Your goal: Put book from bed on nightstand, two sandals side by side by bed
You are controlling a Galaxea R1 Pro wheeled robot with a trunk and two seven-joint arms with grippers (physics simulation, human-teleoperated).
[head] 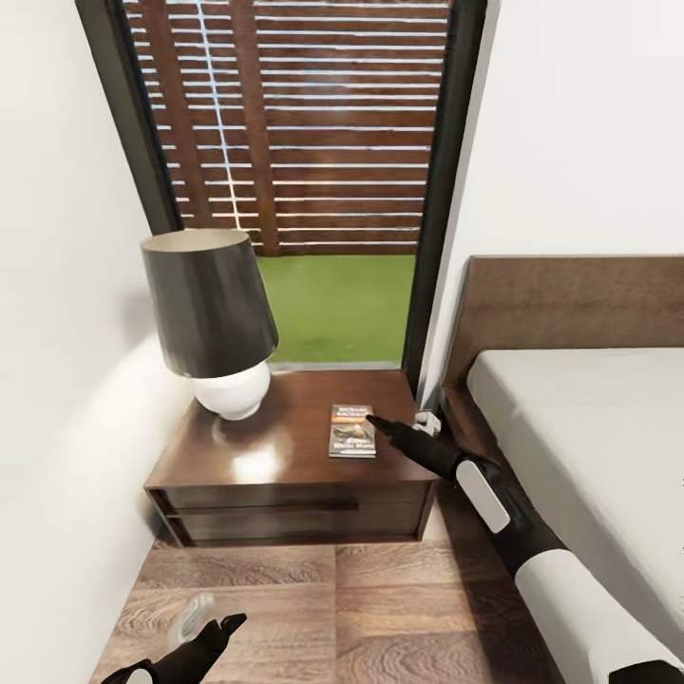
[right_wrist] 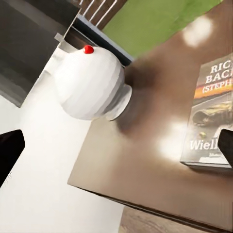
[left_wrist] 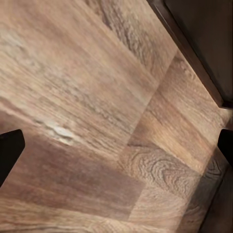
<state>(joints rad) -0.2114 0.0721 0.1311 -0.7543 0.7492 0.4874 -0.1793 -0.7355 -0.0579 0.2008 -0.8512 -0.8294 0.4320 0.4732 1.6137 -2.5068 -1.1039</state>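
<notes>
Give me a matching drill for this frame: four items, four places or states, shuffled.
Items:
1. book
2. lamp
3. right hand
4. left hand

Places or states:
A. low over the wood floor
B. lying flat on the nightstand, right part
C. standing on the nightstand's left part
D. open, at the book's right edge

Pairs: 1-B, 2-C, 3-D, 4-A

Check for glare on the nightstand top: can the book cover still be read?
Head view: bright patch on the nightstand beside the lamp, clear of the book. Right wrist view: two glare spots near the book, lettering partly legible.
</notes>
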